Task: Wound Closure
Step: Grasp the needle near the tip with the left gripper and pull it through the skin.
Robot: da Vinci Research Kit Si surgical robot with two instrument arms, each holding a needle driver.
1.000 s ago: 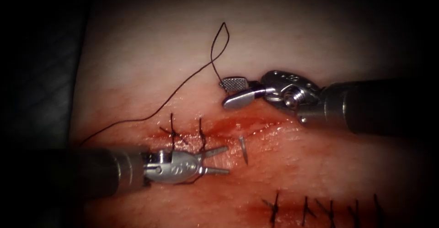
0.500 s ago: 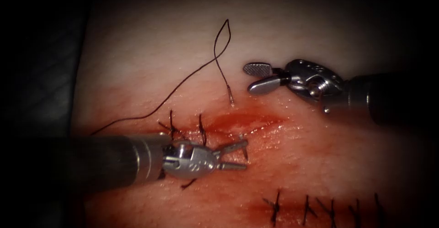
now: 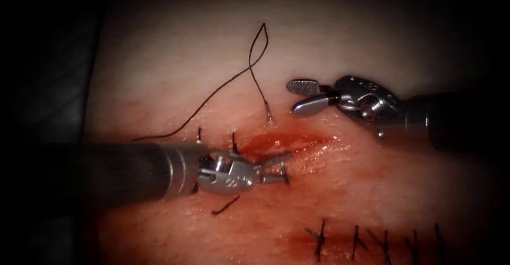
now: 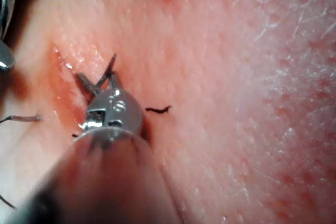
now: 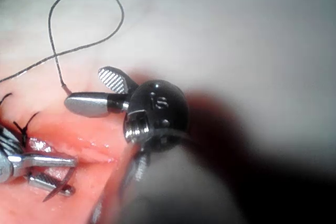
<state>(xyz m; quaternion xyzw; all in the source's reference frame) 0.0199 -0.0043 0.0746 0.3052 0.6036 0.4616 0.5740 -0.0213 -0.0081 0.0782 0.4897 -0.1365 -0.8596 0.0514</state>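
My left claw (image 3: 281, 168) sits open around the needle tip (image 3: 286, 178) poking out of the tissue (image 3: 372, 190) just below the cut (image 3: 287, 144) (not gripping yet), while my right claw (image 3: 300, 96), open and empty, hovers farther off.

Dark surround (image 3: 37, 58) beyond the lit field

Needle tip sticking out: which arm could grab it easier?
Probably left: the left tool, jaws open, sits at the needle tip below the cut. The right tool, open and empty, is above the cut.
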